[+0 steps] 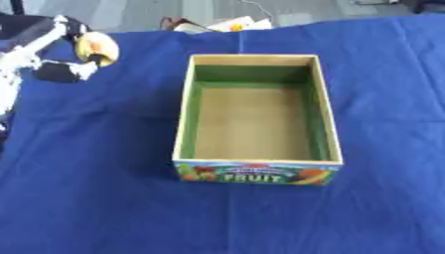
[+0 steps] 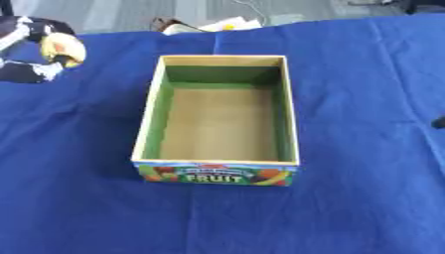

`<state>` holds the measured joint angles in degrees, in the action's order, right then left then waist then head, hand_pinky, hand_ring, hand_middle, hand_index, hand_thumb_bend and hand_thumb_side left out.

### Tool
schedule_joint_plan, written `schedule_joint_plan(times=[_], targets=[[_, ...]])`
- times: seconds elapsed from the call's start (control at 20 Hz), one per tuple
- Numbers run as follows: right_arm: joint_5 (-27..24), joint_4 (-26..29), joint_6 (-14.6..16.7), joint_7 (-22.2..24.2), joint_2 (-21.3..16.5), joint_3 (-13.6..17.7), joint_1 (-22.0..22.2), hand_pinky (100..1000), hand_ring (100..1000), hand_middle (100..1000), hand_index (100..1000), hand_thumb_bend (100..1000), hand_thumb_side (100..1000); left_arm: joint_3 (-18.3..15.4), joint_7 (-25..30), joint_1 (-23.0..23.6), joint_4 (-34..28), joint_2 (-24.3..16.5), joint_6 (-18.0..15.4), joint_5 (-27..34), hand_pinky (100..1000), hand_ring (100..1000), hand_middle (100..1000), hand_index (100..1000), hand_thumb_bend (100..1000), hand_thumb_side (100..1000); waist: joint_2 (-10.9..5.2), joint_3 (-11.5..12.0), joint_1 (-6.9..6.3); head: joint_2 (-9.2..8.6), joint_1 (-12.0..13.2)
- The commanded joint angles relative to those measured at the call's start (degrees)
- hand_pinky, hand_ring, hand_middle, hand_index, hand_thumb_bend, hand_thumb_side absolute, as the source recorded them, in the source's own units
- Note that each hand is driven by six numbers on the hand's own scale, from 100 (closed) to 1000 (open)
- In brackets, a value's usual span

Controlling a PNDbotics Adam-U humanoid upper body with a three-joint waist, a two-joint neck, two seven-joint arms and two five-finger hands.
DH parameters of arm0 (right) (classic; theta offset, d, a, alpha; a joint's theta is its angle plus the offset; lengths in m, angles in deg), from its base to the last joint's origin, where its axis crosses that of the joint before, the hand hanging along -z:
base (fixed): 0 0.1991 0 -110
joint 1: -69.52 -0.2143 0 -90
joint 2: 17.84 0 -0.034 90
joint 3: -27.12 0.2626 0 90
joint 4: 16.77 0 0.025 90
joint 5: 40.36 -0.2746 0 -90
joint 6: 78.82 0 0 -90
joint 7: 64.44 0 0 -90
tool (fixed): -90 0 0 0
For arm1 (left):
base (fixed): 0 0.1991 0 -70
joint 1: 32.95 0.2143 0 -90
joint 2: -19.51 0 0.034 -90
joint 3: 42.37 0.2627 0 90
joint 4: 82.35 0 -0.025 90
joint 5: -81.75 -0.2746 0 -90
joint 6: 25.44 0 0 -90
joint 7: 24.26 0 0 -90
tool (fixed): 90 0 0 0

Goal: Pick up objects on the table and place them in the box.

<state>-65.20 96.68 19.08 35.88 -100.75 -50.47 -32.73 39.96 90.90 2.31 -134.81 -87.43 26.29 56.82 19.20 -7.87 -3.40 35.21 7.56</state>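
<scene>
Left hand holding a yellowish object up and to the left of the open box

The box (image 1: pixel 257 118) stands in the middle of the blue cloth (image 1: pixel 96 198) covering the counter, its inside showing only a bare brown floor and green walls, the word FRUIT printed on its near face; the left hand (image 1: pixel 54 62) is at the far left of the box, well apart from it, its fingers curled around a rounded yellowish object (image 1: pixel 96 48) with a reddish patch, held above the cloth; at the right of the box, only a dark tip shows at the right eye view's edge, and I cannot tell what it is.
</scene>
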Motion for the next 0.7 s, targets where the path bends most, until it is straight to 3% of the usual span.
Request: schedule_joint_plan(times=[0.05,0.35,0.7], targets=[[-0.8,1.1,0.1,-0.5,-1.5,0.7,-0.2,514,755,488,841,100,1000,-0.5,13.4,-2.0,-4.3,-0.9,-13.7,3.2,404,489,441,596,100,254,-1.71,-0.1,0.20,0.38,0.1],[-2.3,1.1,0.6,-1.5,-2.0,1.0,-0.3,512,751,488,837,100,1000,0.6,11.4,-4.0,-12.1,4.2,-13.7,4.5,403,485,416,585,100,268,-2.44,-0.3,0.63,0.92,0.9],[-3.8,1.1,0.7,-2.3,-2.3,1.2,-0.5,511,749,488,835,100,1000,0.9,11.5,-4.7,-15.0,10.0,-13.7,2.8,402,483,414,583,100,272,-3.04,-0.6,0.95,1.42,1.8]])
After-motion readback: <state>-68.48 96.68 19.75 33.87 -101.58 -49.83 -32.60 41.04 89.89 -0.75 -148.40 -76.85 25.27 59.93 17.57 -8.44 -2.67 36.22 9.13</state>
